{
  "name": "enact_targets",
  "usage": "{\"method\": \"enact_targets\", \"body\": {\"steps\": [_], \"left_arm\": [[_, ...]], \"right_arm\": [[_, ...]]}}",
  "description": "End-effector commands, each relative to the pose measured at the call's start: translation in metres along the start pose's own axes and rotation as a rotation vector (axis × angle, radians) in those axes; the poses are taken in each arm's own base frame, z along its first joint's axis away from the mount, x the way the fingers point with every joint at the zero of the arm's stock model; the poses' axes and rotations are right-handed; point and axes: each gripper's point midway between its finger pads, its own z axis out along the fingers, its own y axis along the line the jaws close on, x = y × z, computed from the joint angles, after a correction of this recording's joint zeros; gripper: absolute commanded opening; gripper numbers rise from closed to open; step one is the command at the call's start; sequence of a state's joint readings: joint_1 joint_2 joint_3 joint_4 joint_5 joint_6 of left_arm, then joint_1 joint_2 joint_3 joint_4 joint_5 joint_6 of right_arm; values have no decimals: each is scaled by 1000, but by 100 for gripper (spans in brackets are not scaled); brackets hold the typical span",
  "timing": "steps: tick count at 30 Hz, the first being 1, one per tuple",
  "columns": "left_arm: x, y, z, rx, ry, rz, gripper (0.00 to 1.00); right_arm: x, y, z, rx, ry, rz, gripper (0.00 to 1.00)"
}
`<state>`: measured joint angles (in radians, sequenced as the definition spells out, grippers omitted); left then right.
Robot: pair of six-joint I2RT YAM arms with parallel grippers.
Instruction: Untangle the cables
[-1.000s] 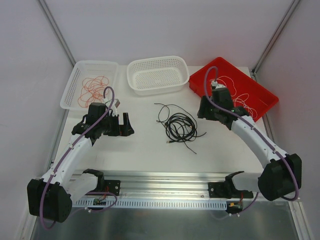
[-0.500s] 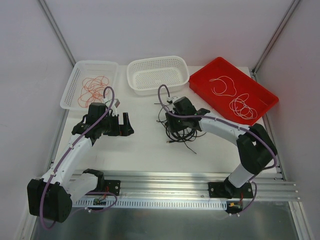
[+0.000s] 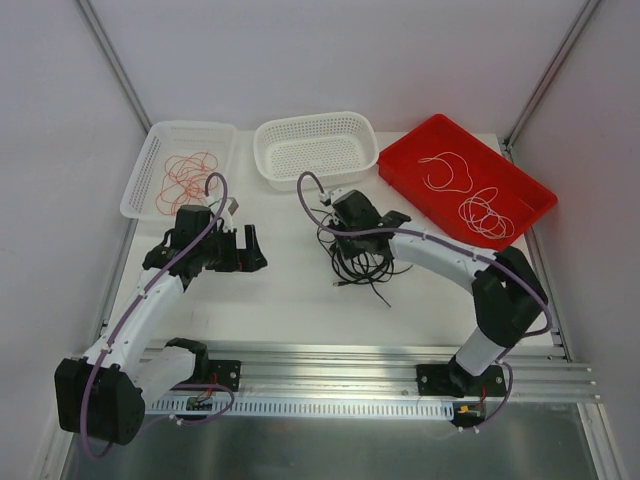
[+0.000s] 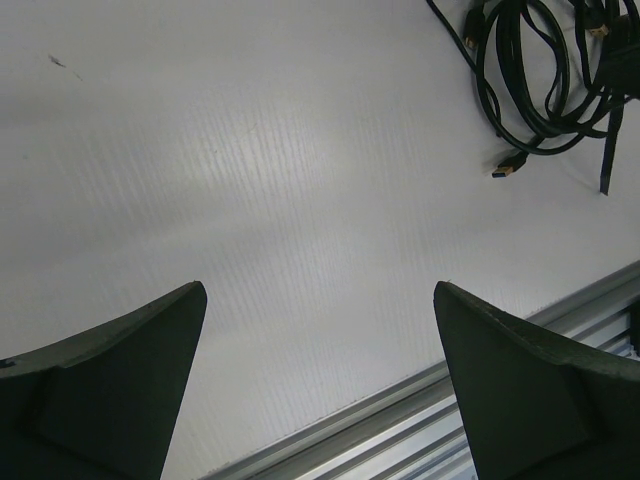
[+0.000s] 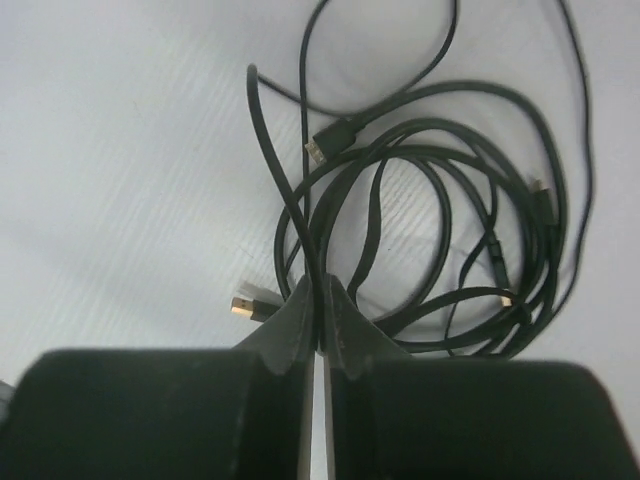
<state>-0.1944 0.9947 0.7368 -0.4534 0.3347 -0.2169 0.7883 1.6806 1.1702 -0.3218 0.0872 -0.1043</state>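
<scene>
- The table [image 3: 280, 300] carries three containers along its far edge and one loose heap at its centre. The layout suggests sorting by colour.
- The red tray [image 3: 445, 135], far right, holds the white cables [image 3: 480, 212] in separate loops. These are judged already sorted.
- The left basket [image 3: 137, 190], far left, holds the red-orange cables [image 3: 187, 175] in a loose coil of their own.
- The middle basket [image 3: 315, 150] stands just beyond the heap. It is the likely destination for the remaining colour.
- The black cables [image 3: 350, 268] lie on the bare table at centre, with several cords looped through one another. This is the outstanding work.
- The right gripper [image 5: 318, 305] is down on the heap, its jaws clenched.
- The left gripper [image 4: 318, 290] hangs over bare table, well apart from the heap, with its fingers spread wide and holding nothing. It is placed so as not to obstruct.
- One black strand [image 5: 290, 210] runs up from between the right fingertips. It is pinched at the edge of the heap, presumably so that a single cord can be drawn out.
- A gold-tipped plug [image 5: 240, 306] lies just beside those fingertips and is not gripped. It could snag in a loop if dragged.
</scene>
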Motion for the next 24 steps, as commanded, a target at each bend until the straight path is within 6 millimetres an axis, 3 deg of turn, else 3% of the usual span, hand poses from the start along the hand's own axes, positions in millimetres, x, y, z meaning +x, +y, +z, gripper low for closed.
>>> {"method": "enact_targets", "body": {"steps": [1,3,5,6,9,10,12,13,15,16,18,19,22,24], "left_arm": [[-8,-3,-5,22,-25,16,99],[-7,-4,-4,25,-23,18,99],[-7,-4,-5,28,-22,15,99],[-7,-4,-4,28,-22,15,99],[-7,-3,-4,24,-21,16,99],[-8,-4,-5,26,-25,18,99],[-7,-4,-4,24,-22,19,99],[-7,-4,-5,24,-24,19,99],[-8,-3,-5,23,-27,19,99],[-8,-4,-5,23,-25,18,99],[-7,-3,-4,21,-23,19,99],[-8,-3,-4,20,-25,18,99],[-6,-2,-3,20,-18,14,99],[-6,-2,-3,20,-18,17,99]], "right_arm": [[-58,-3,-75,50,-165,-75,1],[-91,-6,-118,74,-266,-99,1],[-104,-10,-154,97,-311,-136,1],[-127,-9,-182,96,-388,-133,1],[-151,-12,-237,98,-499,-157,1],[-168,-12,-270,89,-573,-150,1],[-182,-12,-303,75,-652,-150,1],[-194,-12,-332,60,-729,-135,1],[-202,-5,-358,11,-810,-129,1],[-210,-4,-386,-17,-910,-111,1],[-213,1,-398,-57,-978,-105,1],[-218,1,-423,-81,-1073,-75,1],[-221,4,-431,-109,-1132,-52,1],[-221,4,-425,-109,-1120,-49,1]]}}
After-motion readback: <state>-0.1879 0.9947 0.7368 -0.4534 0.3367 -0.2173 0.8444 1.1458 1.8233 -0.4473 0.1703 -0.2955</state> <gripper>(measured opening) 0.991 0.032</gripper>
